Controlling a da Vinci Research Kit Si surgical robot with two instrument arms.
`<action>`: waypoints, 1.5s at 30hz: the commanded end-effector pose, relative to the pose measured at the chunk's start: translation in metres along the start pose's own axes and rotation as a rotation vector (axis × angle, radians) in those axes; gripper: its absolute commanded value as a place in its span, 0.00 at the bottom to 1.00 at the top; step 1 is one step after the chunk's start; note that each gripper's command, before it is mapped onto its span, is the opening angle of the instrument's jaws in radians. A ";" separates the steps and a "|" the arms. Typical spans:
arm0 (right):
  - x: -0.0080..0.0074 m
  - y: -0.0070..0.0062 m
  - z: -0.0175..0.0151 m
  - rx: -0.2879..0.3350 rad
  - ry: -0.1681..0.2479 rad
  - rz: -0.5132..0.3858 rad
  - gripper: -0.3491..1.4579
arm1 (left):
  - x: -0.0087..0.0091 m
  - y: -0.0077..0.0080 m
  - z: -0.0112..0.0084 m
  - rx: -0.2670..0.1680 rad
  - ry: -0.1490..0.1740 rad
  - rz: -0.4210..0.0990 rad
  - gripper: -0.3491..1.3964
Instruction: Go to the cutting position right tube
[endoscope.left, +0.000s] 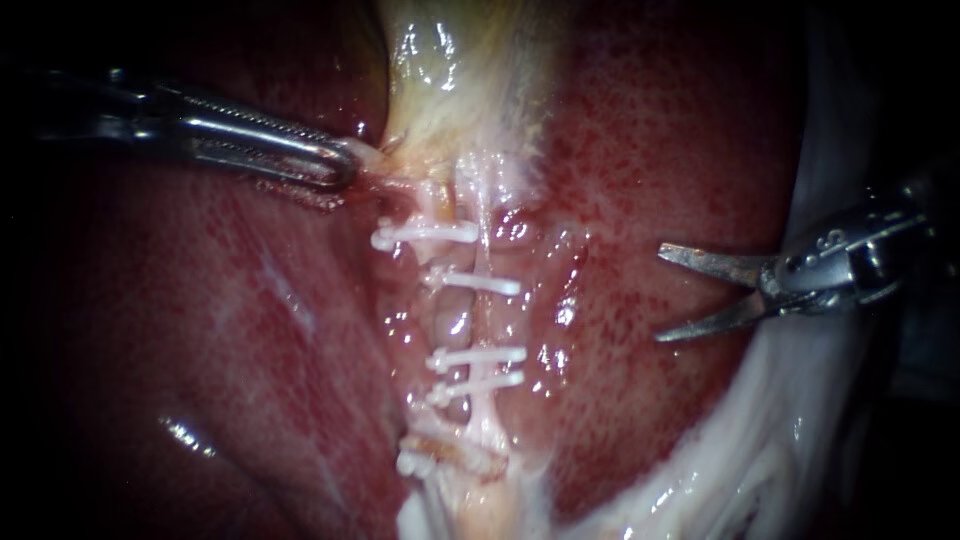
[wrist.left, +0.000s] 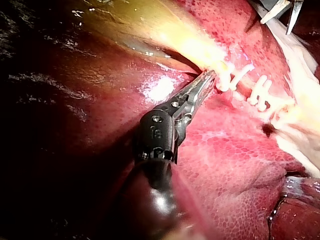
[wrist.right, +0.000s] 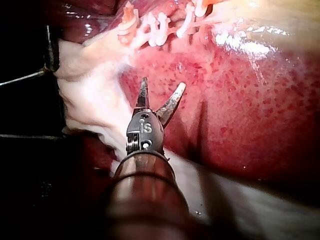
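Only the endoscope view gives the tubes head-on. The right tube (endoscope.left: 487, 320) is a thin whitish strand running down the central groove, just beside a pinker tube (endoscope.left: 450, 325). White clips (endoscope.left: 478, 355) cross them like rungs. In both wrist views the clips are just a small white cluster and the tubes cannot be told apart. The left wrist view alone shows the long, glossy yellow wall of the gallbladder (wrist.left: 165, 30) stretching away beside the left jaws. The right wrist view alone shows the blades' spread from behind.

The left instrument (endoscope.left: 340, 165) has its shaft nearly level. Its long ribbed jaws are clamped together on pale tissue at the gallbladder's narrow end, just above the top clip, and the tissue is tented toward the tip.

The right instrument (endoscope.left: 660, 294) has two slim, pointed blades wide apart in a V, holding nothing. It sits over the liver (endoscope.left: 640, 150), well apart from the right tube and clips, with its tips aimed toward them. Whether the blades touch the liver cannot be told.

The liver is dark red, speckled and wet. Pale stringy fatty tissue (endoscope.left: 760, 440) lies under the right instrument's wrist.
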 end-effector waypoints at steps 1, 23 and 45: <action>0.0000 0.0000 0.0000 0.002 0.001 0.004 0.99 | 0.0004 0.0001 -0.0008 -0.007 -0.001 -0.002 0.00; 0.0028 -0.0016 0.0043 0.208 0.069 0.166 0.99 | 0.0041 0.0001 -0.0091 0.055 0.061 -0.011 0.00; 0.0033 -0.0034 0.0182 0.415 0.054 0.316 0.99 | 0.0041 0.0002 -0.0090 0.056 0.061 -0.011 0.00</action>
